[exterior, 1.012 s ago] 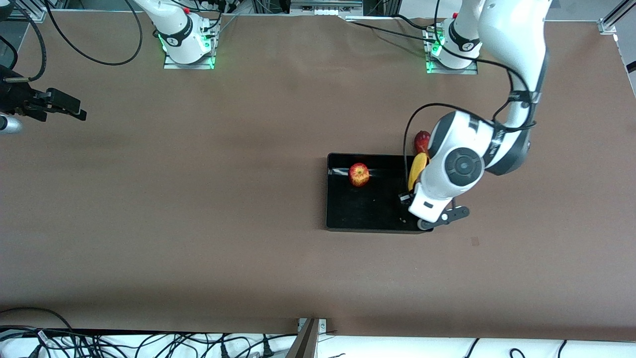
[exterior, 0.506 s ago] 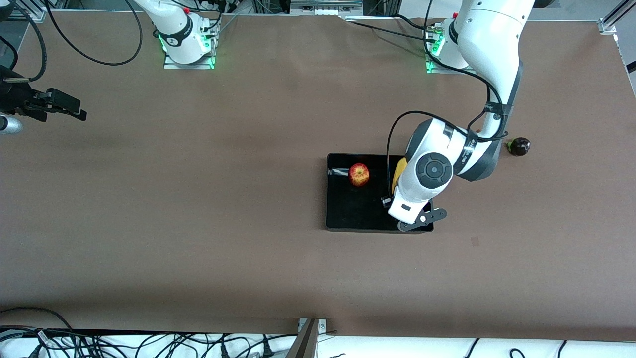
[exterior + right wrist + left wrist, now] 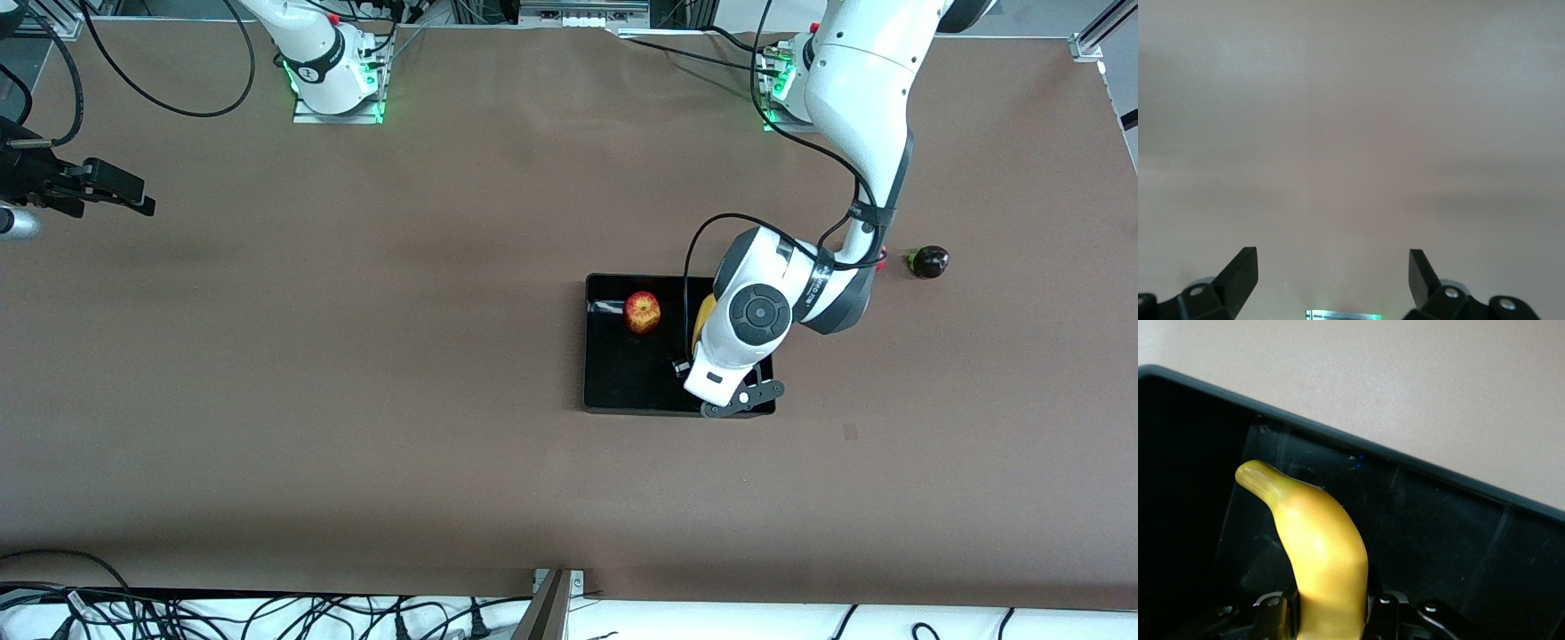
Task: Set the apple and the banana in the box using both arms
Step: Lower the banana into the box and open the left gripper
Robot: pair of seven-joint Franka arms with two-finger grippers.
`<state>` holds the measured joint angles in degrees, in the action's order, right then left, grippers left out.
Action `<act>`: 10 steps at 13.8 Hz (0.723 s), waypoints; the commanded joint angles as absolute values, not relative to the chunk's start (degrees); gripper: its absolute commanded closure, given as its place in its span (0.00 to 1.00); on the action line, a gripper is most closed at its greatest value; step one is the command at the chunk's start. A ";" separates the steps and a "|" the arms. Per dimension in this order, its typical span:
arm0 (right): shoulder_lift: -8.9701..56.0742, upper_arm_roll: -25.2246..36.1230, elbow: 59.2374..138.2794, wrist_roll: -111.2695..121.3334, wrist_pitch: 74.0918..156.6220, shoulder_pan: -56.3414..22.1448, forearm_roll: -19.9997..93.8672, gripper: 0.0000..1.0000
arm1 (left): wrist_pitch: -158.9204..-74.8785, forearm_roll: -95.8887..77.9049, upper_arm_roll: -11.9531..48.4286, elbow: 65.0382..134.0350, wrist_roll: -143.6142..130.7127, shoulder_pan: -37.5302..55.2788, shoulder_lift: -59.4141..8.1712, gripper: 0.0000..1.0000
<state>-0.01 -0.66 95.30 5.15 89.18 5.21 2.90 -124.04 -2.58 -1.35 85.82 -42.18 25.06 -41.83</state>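
The apple (image 3: 642,312), red with yellow streaks, lies in the black box (image 3: 622,382), in the part farther from the front camera. My left gripper (image 3: 1331,613) is shut on the yellow banana (image 3: 1321,553) and holds it over the inside of the box (image 3: 1438,540), at the box's end toward the left arm. In the front view only a sliver of the banana (image 3: 705,316) shows beside the left wrist, which hides the gripper. My right gripper (image 3: 133,197) waits open and empty over bare table at the right arm's end; it also shows in the right wrist view (image 3: 1331,257).
A small dark round fruit (image 3: 927,261) lies on the table, apart from the box toward the left arm's end. A bit of a red fruit (image 3: 881,259) peeks out beside the left arm. The arm bases (image 3: 336,84) stand along the table's edge farthest from the front camera.
My left arm has carried the banana from the box's edge to over its inside, toward the right arm's end. The dark fruit has come into view. The right arm has not moved.
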 commanded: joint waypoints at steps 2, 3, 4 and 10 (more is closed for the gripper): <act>-0.26 -0.88 95.19 5.36 88.68 5.89 4.04 0.00 | -125.59 -2.90 -1.76 84.64 -42.71 25.58 -43.85 1.00; -0.26 -0.88 95.27 5.36 88.68 5.89 4.04 0.00 | -125.68 -2.81 -1.76 84.64 -42.71 25.58 -44.55 1.00; -0.26 -0.88 95.27 5.36 88.68 5.80 4.04 0.00 | -125.68 -2.64 -1.76 84.64 -42.71 25.58 -45.26 1.00; -0.18 -0.88 95.27 5.36 88.68 5.80 4.04 0.00 | -128.67 -2.11 -1.76 85.69 -42.89 25.58 -46.76 1.00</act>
